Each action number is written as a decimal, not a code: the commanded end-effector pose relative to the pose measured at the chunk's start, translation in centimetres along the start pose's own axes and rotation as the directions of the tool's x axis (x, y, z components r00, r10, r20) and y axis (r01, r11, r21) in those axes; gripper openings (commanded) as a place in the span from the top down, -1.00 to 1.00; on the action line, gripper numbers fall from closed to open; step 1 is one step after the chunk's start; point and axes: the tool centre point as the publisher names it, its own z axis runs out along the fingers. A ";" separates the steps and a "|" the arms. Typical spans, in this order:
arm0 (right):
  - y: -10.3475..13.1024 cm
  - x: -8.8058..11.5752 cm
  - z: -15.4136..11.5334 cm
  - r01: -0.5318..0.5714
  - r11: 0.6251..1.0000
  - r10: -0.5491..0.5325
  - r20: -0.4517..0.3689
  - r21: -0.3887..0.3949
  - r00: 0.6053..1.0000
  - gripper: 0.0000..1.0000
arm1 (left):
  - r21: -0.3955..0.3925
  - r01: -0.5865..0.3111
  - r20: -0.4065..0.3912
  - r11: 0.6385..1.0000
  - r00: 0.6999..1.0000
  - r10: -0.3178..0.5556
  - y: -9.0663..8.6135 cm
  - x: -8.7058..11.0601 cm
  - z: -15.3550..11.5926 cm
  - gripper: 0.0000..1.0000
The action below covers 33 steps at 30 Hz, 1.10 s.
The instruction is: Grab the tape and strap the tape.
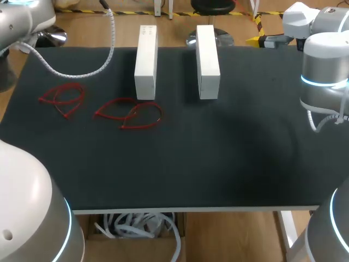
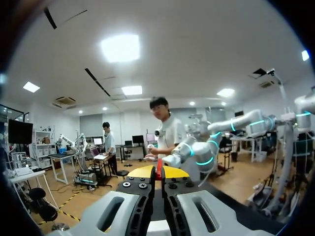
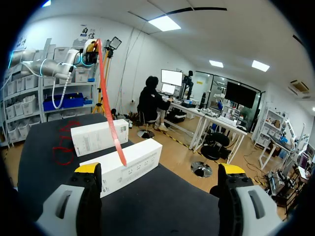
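Looking down in the head view, the black tabletop (image 1: 218, 158) carried white boxes (image 1: 146, 63) at twelve o'clock and red tape loops (image 1: 131, 113) at ten o'clock. In the left wrist view, the left hand (image 2: 158, 172) was clenched on a red tape strip (image 2: 159, 166). In the right wrist view, the right hand (image 3: 160, 169) stood released, with that strip hanging ahead of it, in front of the boxes.

left hand (image 2: 158, 173), yellow tips pinched on red tape (image 2: 159, 165)
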 end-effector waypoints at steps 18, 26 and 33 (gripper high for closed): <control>0.0 0.0 0.0 0.000 1.000 0.000 0.000 -0.002 1.000 -1.00 | 0.004 -0.006 0.040 1.000 0.999 0.006 -0.4 -0.6 0.2 1.00; 0.0 0.0 0.0 0.000 1.000 0.000 0.000 -0.002 1.000 -1.00 | 0.020 -0.013 0.041 1.000 0.999 0.012 -0.5 -0.6 0.1 1.00; 0.0 0.0 0.0 0.000 1.000 0.000 0.000 -0.002 1.000 -1.00 | 0.020 -0.013 0.041 1.000 0.999 0.012 -0.5 -0.6 0.1 1.00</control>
